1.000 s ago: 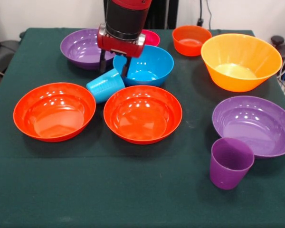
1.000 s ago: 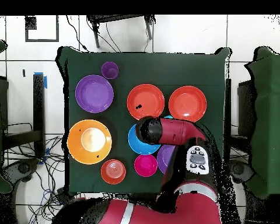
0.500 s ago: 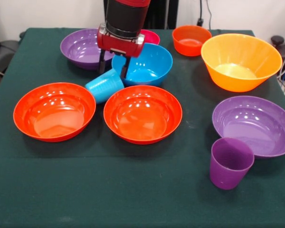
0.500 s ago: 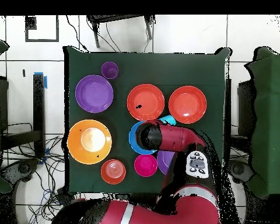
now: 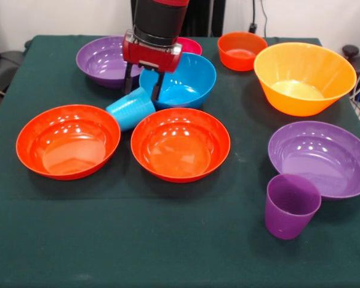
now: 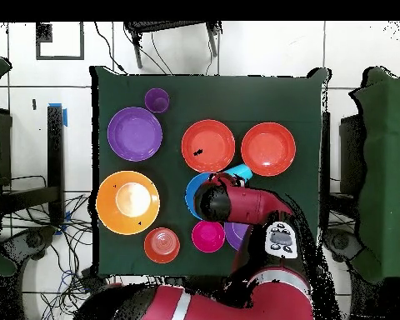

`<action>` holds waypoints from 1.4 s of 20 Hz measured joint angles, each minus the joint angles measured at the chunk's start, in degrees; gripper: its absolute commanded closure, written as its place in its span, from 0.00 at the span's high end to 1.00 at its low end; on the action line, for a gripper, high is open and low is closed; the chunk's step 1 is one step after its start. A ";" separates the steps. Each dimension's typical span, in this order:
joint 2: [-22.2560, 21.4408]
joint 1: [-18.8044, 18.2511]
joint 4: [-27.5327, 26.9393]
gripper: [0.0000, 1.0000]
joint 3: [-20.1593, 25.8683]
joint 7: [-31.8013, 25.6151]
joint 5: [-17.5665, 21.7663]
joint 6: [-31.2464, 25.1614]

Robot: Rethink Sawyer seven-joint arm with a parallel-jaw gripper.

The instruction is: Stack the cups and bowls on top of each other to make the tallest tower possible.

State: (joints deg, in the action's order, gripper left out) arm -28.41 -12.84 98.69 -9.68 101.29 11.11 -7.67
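— What do you see in the front view?

— Your gripper (image 5: pixel 142 91) is low over the light blue cup (image 5: pixel 131 108), which lies tilted on its side between the two orange-red bowls (image 5: pixel 68 140) (image 5: pixel 180 143) and leans against the blue bowl (image 5: pixel 178 81). The jaws stand one on each side of the cup's upper end, close to it. I judge they are not yet grasping the cup, but you cannot see the contact well. Behind it there is a purple bowl (image 5: pixel 105 60), and a pink bowl (image 5: pixel 192 46) that is mostly hidden. The small orange bowl (image 5: pixel 242 50) and the yellow-orange bowl (image 5: pixel 304 77) sit toward the far corner. The other purple bowl (image 5: pixel 321 157) and the purple cup (image 5: pixel 291 205) are nearer the front edge. No tower is there yet.

— And in the overhead view?

— The arm covers most of the blue bowl (image 6: pixel 192 194). Only a small part of the light blue cup (image 6: pixel 239 172) shows beside it, so you cannot judge the jaws here.

— Which step is this?

— I think it is the first pick. You should next grasp and lift the cup, turn it so it stands, and put it on a free part of the counter (image 5: pixel 168 240) as the base.
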 measured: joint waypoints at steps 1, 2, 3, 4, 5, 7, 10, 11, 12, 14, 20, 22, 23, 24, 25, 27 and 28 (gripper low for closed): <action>0.04 0.00 0.10 1.00 -0.01 0.00 -0.01 0.33; 0.07 0.00 0.17 1.00 -0.02 0.00 -0.01 0.56; 0.08 0.00 0.23 1.00 -0.02 0.00 0.00 0.75; 0.11 0.00 0.36 1.00 -0.02 0.00 -0.01 1.17; 0.11 -0.01 0.38 1.00 -0.02 0.00 -0.01 1.21; 0.11 0.00 0.39 1.00 -0.02 0.00 -0.02 1.22; 0.10 -0.02 0.41 1.00 -0.01 0.00 -0.12 1.21; 0.09 -0.06 0.41 1.00 0.00 0.00 -0.18 1.19; 0.09 -0.09 0.42 1.00 0.02 0.00 -0.24 1.19; 0.06 -0.31 0.50 1.00 0.19 0.00 -0.51 1.19; 0.03 -0.91 0.73 1.00 0.61 0.00 -1.25 1.19; 0.02 -1.10 0.79 1.00 0.73 0.00 -1.47 1.19; 0.03 -1.15 0.80 1.00 0.77 0.00 -1.52 1.19; 0.03 -1.20 0.81 1.00 0.81 0.00 -1.57 1.19; 0.02 -1.25 0.82 1.00 0.87 0.00 -1.63 1.19; 0.03 -1.27 0.82 1.00 0.91 0.00 -1.63 1.19; 0.03 -1.27 0.83 1.00 0.90 0.00 -1.61 1.19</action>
State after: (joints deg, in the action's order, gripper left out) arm -28.38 -14.11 99.51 -8.78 101.29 9.50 -6.48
